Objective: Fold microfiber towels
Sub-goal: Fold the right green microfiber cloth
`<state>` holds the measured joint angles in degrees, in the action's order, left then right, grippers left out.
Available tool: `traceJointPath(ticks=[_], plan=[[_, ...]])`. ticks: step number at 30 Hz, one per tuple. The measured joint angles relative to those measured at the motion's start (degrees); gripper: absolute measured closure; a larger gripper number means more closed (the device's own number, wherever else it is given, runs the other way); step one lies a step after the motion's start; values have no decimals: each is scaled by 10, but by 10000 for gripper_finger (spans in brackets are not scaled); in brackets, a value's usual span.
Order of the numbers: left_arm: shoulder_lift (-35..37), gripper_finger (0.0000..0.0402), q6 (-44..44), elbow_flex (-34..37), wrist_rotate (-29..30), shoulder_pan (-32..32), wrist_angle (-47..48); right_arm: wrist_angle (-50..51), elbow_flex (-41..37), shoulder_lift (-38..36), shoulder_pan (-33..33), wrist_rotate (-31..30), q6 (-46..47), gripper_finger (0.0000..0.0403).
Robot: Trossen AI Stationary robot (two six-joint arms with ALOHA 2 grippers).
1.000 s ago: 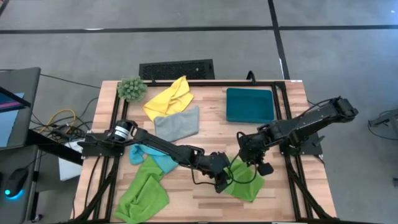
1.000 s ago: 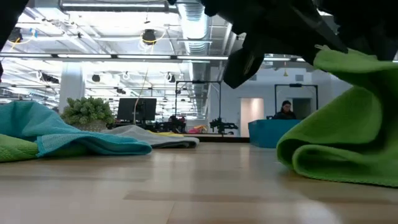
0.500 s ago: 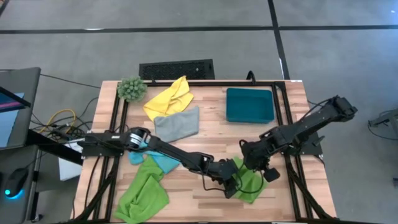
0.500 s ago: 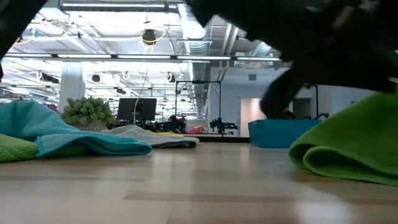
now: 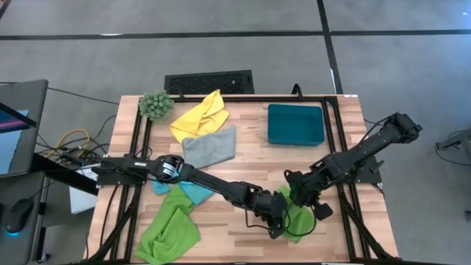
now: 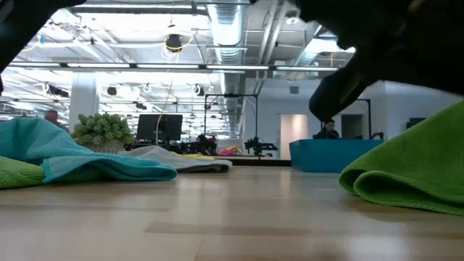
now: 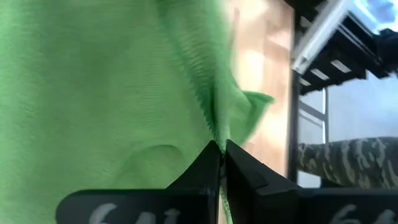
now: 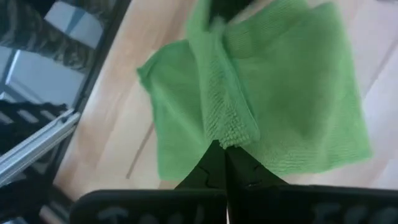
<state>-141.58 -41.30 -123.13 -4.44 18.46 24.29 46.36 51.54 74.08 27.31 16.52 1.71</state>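
Note:
A lime green microfiber towel lies bunched near the table's front right, and both grippers are shut on it. My left gripper reaches in from the left to its left side. My right gripper is at its far edge. In the low view the green towel rests on the wood by a rounded fold. Other towels lie loose: a second lime green towel, a light blue towel, a grey towel and a yellow towel. A dark teal tub stands on the table. My left gripper pinches a raised ridge of the green towel between its two fingers, slanting down from the table's left. One layer or several, I cannot tell. The cloth spreads away beyond the fingertips, its lower part on the table. My right gripper pinches the towel's hemmed edge between its two fingers, coming steeply from above. The edge looks doubled over. The rest of the cloth lies below it on the wood.
A fuzzy green plant ball stands at the far left corner. A black metal frame runs along the table's sides. Bare wood lies in the middle, between the grey towel and the arms.
My left gripper has gone toward the table's right edge and a little down, still shut on the green towel. My right gripper has shifted slightly toward the near edge. The towel's raised part has come down, and the cloth is gathered narrower.

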Motion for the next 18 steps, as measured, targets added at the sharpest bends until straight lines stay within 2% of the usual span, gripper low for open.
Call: traceJointPath(ticks=[4,10,18], plan=[[0,401,-6,0,0,5,2,-47,-43,-22,-13,0,28,398],[0,401,-11,0,-5,3,-16,-66,-77,-64,-9,-1,34,398],[-2,401,-8,0,-19,0,-18,-132,-132,-120,33,-2,98,398]])
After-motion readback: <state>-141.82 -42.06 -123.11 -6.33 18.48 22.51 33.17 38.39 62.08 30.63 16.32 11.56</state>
